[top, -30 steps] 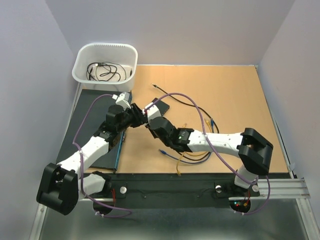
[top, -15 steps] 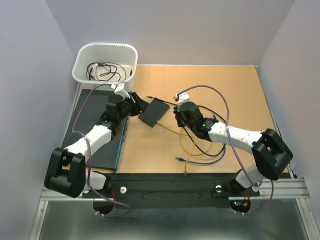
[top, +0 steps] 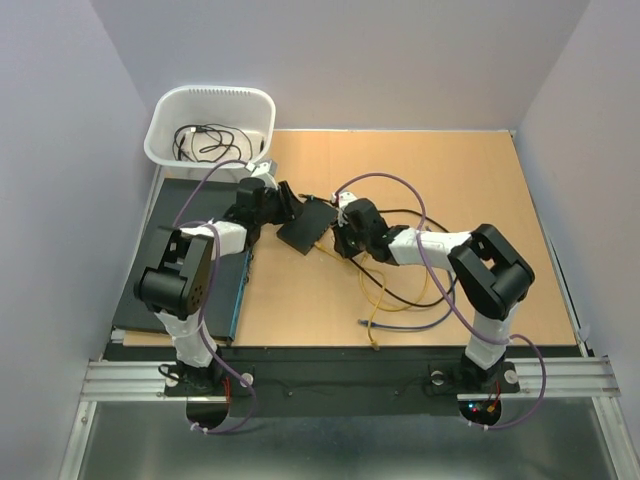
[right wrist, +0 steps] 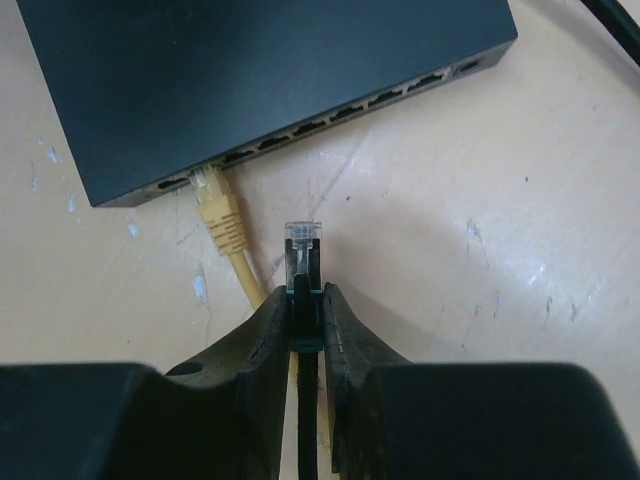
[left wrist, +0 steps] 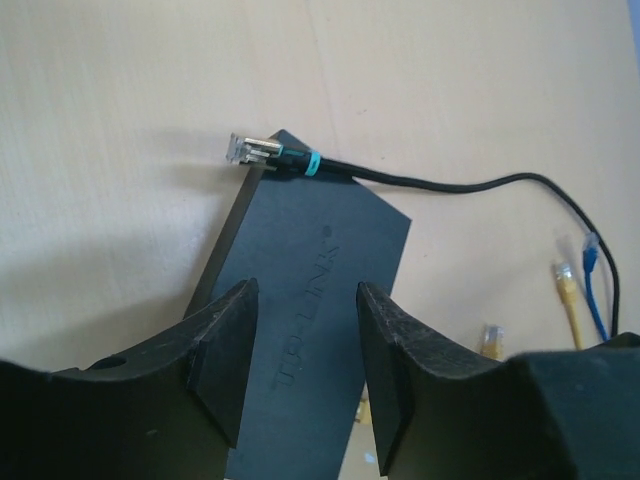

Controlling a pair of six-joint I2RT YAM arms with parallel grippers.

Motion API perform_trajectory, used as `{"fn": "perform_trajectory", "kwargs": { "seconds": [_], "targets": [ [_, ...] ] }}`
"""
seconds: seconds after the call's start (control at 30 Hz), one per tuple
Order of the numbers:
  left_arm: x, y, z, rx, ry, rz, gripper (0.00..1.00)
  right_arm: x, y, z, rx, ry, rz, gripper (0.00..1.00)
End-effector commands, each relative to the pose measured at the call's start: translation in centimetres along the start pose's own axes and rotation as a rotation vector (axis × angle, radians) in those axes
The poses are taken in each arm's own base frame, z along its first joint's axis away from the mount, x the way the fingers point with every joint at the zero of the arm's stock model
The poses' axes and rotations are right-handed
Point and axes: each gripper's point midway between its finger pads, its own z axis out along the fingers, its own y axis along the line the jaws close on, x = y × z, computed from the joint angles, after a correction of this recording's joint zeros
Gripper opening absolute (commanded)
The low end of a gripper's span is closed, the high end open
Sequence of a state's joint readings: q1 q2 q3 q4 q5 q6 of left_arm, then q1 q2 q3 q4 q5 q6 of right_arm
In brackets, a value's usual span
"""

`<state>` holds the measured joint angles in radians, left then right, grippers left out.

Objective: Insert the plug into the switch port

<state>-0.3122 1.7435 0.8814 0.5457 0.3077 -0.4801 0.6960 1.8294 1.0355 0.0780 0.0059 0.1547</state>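
The black switch box (top: 308,226) lies flat on the brown table; it also shows in the left wrist view (left wrist: 310,250) and the right wrist view (right wrist: 250,70). Its row of ports (right wrist: 340,110) faces my right gripper (right wrist: 305,295), which is shut on a black cable's clear plug (right wrist: 304,240). The plug points at the ports, a short way off. A yellow plug (right wrist: 213,200) sits in a port near the row's left end. My left gripper (left wrist: 305,295) is open above the box's top. In the top view the right gripper (top: 340,237) is beside the box and the left gripper (top: 284,205) at its other side.
A second clear plug with a teal band (left wrist: 250,150) lies at the box's far corner. Loose yellow, blue and black cables (top: 400,290) lie to the right. A white bin (top: 160,135) with cables stands at the back left. A dark mat (top: 135,300) covers the left.
My right gripper has come down to the port side of the switch box, with the plug in it. My left gripper has shifted a little farther back by the box.
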Motion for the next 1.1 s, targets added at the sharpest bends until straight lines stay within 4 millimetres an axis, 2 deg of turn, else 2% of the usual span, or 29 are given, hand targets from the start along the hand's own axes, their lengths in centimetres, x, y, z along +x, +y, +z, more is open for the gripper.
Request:
{"fn": "perform_trajectory", "kwargs": {
  "seconds": [0.0,0.27,0.47,0.5,0.53,0.83,1.0,1.07],
  "targets": [
    [-1.4,-0.7,0.9,0.049,-0.036,0.062,0.54,-3.6,1.3,0.9,-0.087,-0.074,0.013,0.01],
    [0.8,0.6,2.6,0.049,0.032,0.073,0.54,-2.8,2.5,3.0,-0.176,-0.019,0.0,0.0],
    [1.6,1.1,3.1,0.053,0.057,0.1,0.54,-1.1,2.8,3.9,-0.222,0.077,0.018,0.0],
    [1.7,1.2,3.1,0.05,0.06,0.109,0.54,-1.4,2.9,4.1,-0.227,0.076,0.018,0.0],
    [1.8,1.3,3.2,0.046,0.065,0.109,0.54,-0.3,2.8,3.9,-0.224,0.127,0.024,0.0],
    [2.5,2.8,3.6,-0.013,0.085,0.101,0.54,1.4,2.6,1.9,-0.201,0.235,0.053,0.0],
    [2.5,3.4,3.5,-0.041,0.079,0.081,0.54,0.3,2.9,1.6,-0.207,0.256,0.057,0.0],
    [2.0,3.7,3.3,-0.058,0.066,0.077,0.54,0.7,2.9,1.4,-0.2,0.291,0.065,0.0]
  ]
}}
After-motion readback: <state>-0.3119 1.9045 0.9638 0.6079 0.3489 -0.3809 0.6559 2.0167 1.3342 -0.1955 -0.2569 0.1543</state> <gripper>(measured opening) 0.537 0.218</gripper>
